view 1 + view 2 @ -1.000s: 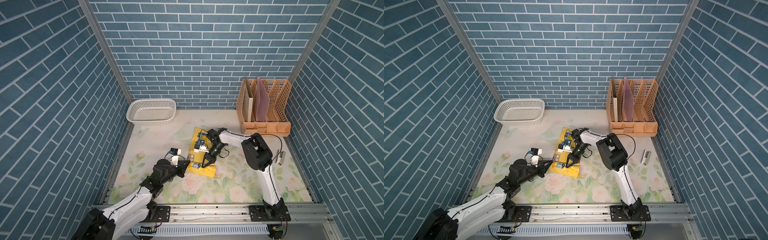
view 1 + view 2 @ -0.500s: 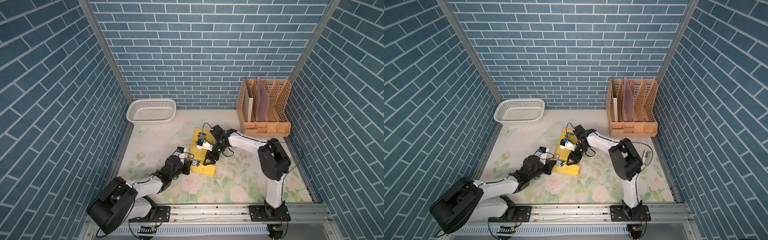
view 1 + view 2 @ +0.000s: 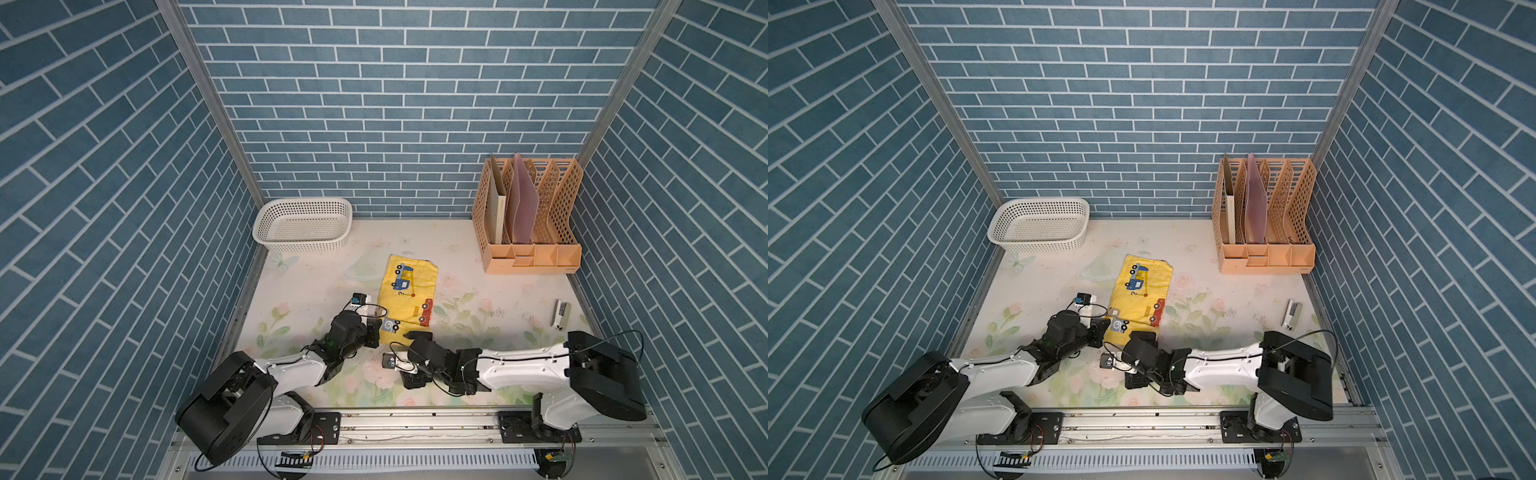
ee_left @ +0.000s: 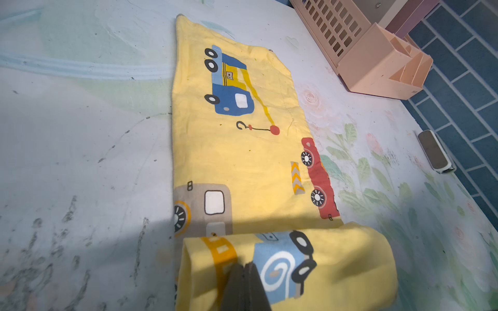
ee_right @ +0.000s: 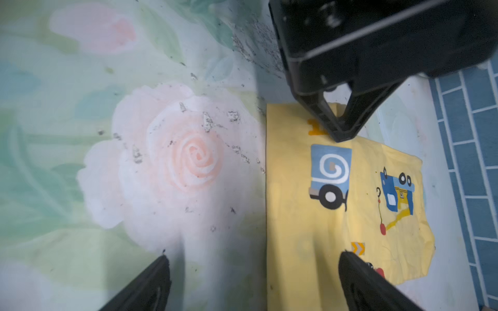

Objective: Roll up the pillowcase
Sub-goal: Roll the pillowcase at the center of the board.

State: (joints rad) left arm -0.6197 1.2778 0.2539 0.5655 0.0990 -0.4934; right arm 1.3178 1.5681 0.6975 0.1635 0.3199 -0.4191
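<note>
Floral-covered tabletop [image 3: 311,282] within blue brick walls [image 3: 374,104]. Yellow vehicle-print pillowcase [image 3: 409,286] flat mid-table, near end folded over. Left gripper [image 4: 244,269] pressed together on that fold; right gripper [image 5: 254,282] spread wide, straddling its edge, holding nothing.

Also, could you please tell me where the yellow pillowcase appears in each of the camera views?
Top view: the pillowcase lies mid-table, towards the near edge.
Top view: the pillowcase is likewise mid-table.
Left wrist: it fills the middle, rolled end nearest the camera.
Right wrist: it lies beside the pink rose print.
Shared landmark: the blue crane truck print, visible in all four.
</note>
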